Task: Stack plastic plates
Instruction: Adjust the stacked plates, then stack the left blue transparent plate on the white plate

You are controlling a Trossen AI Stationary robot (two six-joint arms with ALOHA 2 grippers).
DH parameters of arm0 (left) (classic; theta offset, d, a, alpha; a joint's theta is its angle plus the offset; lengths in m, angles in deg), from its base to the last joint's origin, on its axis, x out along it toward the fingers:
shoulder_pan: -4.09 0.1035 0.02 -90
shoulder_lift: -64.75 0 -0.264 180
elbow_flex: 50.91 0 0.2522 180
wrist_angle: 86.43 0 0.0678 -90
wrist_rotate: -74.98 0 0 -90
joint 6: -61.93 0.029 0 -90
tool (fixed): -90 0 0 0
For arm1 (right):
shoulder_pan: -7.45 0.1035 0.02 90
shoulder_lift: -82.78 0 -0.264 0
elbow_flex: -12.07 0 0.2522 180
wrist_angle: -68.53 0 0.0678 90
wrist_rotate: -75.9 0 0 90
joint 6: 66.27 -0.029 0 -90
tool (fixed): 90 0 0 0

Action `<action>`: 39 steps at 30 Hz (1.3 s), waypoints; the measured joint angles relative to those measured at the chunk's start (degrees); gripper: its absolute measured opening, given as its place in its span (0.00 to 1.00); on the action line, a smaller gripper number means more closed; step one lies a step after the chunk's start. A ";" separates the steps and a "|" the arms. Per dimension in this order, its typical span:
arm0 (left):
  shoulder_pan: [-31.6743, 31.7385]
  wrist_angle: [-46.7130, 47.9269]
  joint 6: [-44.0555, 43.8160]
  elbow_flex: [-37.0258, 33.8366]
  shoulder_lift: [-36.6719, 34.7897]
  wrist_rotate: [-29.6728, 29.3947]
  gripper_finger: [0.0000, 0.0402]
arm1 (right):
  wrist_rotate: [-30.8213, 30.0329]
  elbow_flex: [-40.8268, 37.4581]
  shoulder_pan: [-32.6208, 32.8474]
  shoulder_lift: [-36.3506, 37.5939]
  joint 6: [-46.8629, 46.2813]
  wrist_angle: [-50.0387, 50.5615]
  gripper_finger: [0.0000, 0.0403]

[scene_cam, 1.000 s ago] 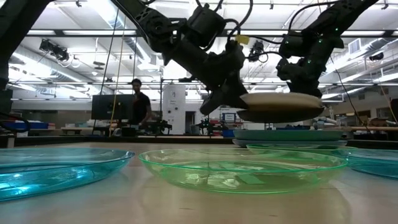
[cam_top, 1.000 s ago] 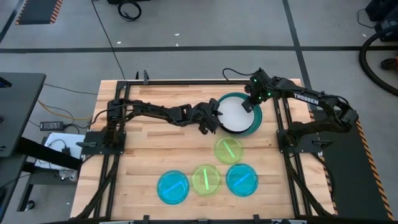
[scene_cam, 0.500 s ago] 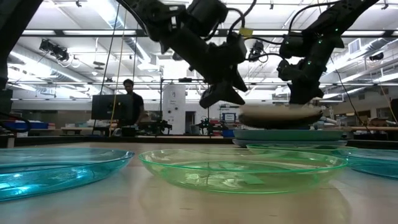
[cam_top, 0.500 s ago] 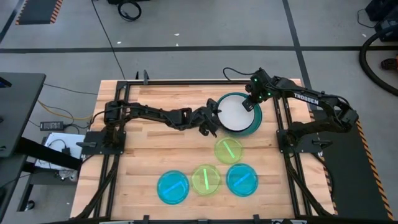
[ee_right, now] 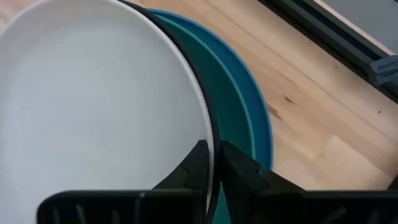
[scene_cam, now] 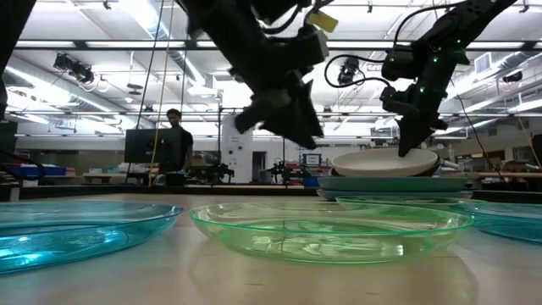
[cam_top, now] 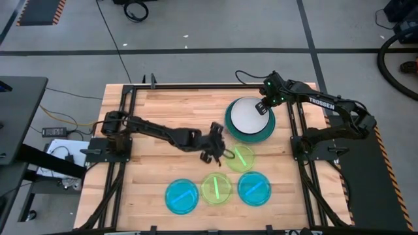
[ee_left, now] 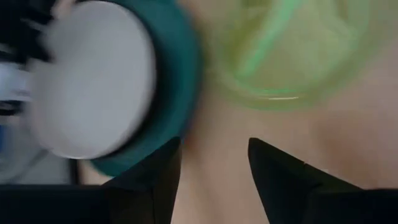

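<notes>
Translucent small plates: two cyan (cam_top: 181, 196), (cam_top: 254, 188), two lime (cam_top: 216, 188), (cam_top: 240, 157) lie singly, near counter (cam_top: 157, 111) edge.
Left pincer (cam_top: 215, 149): open, empty, beside lime plate.
Stack: white plate (cam_top: 249, 115) atop black, teal (ee_right: 239, 93), blue.
Right pincer (ee_right: 210, 163): pinching white plate's rim.
Handling: probably light, stiff, slippery; grip rims.
</notes>
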 joint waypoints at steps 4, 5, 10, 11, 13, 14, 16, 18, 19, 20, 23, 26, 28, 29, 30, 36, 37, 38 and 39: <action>-3.36 6.81 -6.41 -0.02 -0.02 1.63 0.48 | -0.08 0.00 0.01 0.00 0.02 0.43 0.12; -4.15 8.00 -8.08 -0.02 -0.02 1.78 0.48 | -0.58 0.00 0.05 0.00 0.03 0.51 0.14; -7.68 13.24 -14.83 -0.02 -0.27 2.52 0.48 | -3.37 0.00 0.07 0.00 0.17 0.79 0.24; -8.27 13.92 -15.87 -0.02 -0.32 2.52 0.48 | -3.38 0.00 0.07 0.00 0.50 0.80 0.26; -9.32 16.19 -17.99 -0.06 -0.88 2.74 0.48 | -3.27 0.01 0.08 0.00 0.67 0.94 0.30; -9.73 16.49 -19.28 -0.07 -1.20 3.12 0.48 | -3.06 0.21 0.07 0.00 0.77 1.53 0.32; -10.22 17.18 -21.87 -0.04 -1.87 5.05 0.48 | -2.92 1.36 0.13 0.00 0.63 3.56 0.35; -10.33 17.34 -24.61 -0.04 -2.14 7.23 0.48 | -2.54 2.20 0.88 0.32 0.01 3.83 0.37; -10.42 17.45 -25.91 -0.04 -2.16 8.19 0.48 | -2.46 2.23 1.63 0.68 0.01 3.80 0.37; -10.39 17.75 -27.29 -0.04 -2.16 9.11 0.48 | -2.34 2.23 2.56 1.03 0.11 3.48 0.38; -10.09 18.53 -32.14 -0.04 -2.16 11.72 0.48 | -2.19 2.02 6.11 1.89 -0.32 1.50 0.38; -9.68 18.80 -37.55 -0.04 -1.95 14.21 0.48 | -0.81 0.31 10.95 2.67 -0.38 -3.02 0.37; -9.66 19.07 -40.50 -0.04 -1.92 14.90 0.48 | 0.10 -0.82 14.64 2.86 -0.45 -5.89 0.37; -9.66 19.08 -41.61 -0.04 -1.92 15.25 0.48 | 0.29 -1.48 16.49 2.93 -0.43 -7.55 0.37; -9.66 19.30 -42.03 -0.04 -1.92 15.60 0.48 | 0.31 -2.12 18.37 2.95 -0.46 -9.03 0.37; -10.15 21.98 -46.68 -0.04 -1.87 21.07 0.48 | 0.30 -4.21 28.26 2.93 -0.88 -12.53 0.37; -10.16 21.97 -47.96 -0.04 -1.83 22.07 0.48 | 0.29 -4.22 29.58 2.93 -1.36 -12.43 0.37; -10.14 22.00 -49.15 -0.04 -1.83 23.07 0.48 | 0.29 -4.22 30.90 2.93 -1.74 -12.39 0.37; -10.14 22.10 -49.82 -0.04 -1.83 23.91 0.48 | 0.24 -4.22 32.17 2.93 -1.99 -12.42 0.37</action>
